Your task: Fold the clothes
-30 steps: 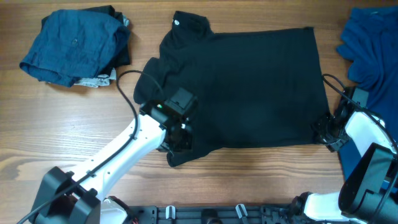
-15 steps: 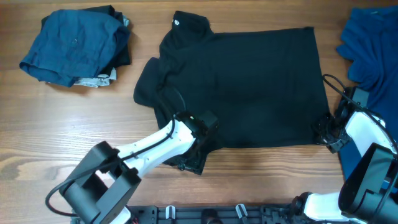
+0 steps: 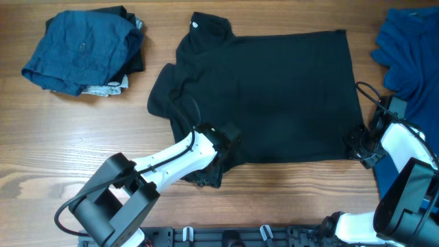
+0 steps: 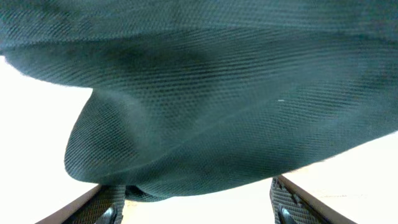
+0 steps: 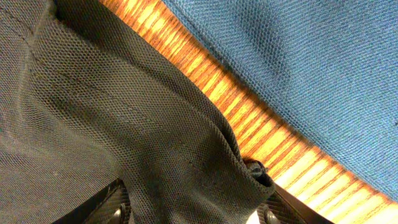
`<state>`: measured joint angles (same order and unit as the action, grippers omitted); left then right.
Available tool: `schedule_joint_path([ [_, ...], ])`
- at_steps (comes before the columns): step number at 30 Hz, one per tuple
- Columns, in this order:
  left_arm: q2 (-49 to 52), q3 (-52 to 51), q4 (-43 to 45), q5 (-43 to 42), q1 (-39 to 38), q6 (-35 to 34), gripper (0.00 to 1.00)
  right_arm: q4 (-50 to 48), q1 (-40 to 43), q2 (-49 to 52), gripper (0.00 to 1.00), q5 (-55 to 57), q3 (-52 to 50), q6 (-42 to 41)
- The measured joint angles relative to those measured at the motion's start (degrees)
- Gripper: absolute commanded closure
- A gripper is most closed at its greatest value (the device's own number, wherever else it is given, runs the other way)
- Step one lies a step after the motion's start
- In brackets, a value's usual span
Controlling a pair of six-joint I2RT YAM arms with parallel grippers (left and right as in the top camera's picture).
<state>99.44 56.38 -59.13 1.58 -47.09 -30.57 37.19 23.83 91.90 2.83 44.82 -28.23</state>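
The black shirt [image 3: 274, 96] lay spread on the bench [image 3: 68, 137], reaching from one gripper to the other. The left gripper [image 4: 196, 210] stood wide, with a loose fold of the shirt's lower sleeve corner bulging just ahead of its fingertips and not pinched. The right gripper [image 5: 193, 208] had the hem corner lying between its parted jaws; whether they were pressing it I could not tell. A blue garment [image 5: 298, 56] lay just beyond that gripper, across a strip of bare wood.

Risks, as I judged them: closing the left gripper on the bulge could catch only one layer or miss the edge, so the fold would drag crooked. If the right gripper's hold was slack, the hem could slip out once lifted. Reaching further out on that side might snag the blue garment.
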Motion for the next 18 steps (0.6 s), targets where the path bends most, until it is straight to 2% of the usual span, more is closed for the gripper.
schedule_joint_path([
  [6,0.00,0.00,-1.77,0.37,1.11,-4.26,0.31,0.00,0.00,0.00,0.36,0.00,0.00,0.00],
  [10,0.00,-0.04,-2.62,1.01,1.36,-5.25,0.26,0.00,0.00,0.00,0.36,0.02,0.00,0.00],
  [11,0.00,-0.04,-2.64,1.25,1.36,-5.79,0.31,0.00,0.00,0.00,0.36,0.02,0.00,0.00],
  [12,0.00,-0.04,-2.62,1.60,1.36,-6.62,0.41,0.00,0.00,0.00,0.37,0.02,0.00,0.00],
  [15,0.00,-0.09,-1.20,1.62,1.36,-7.96,0.54,-0.02,0.00,0.00,0.38,0.00,0.00,0.00],
  [16,0.02,-0.09,0.07,1.60,1.36,-7.85,0.54,-0.02,0.00,0.00,0.38,0.00,0.00,0.00],
  [18,0.04,-0.11,1.11,1.57,1.36,-8.04,0.43,-0.02,0.00,0.00,0.37,-0.02,0.00,0.00],
])
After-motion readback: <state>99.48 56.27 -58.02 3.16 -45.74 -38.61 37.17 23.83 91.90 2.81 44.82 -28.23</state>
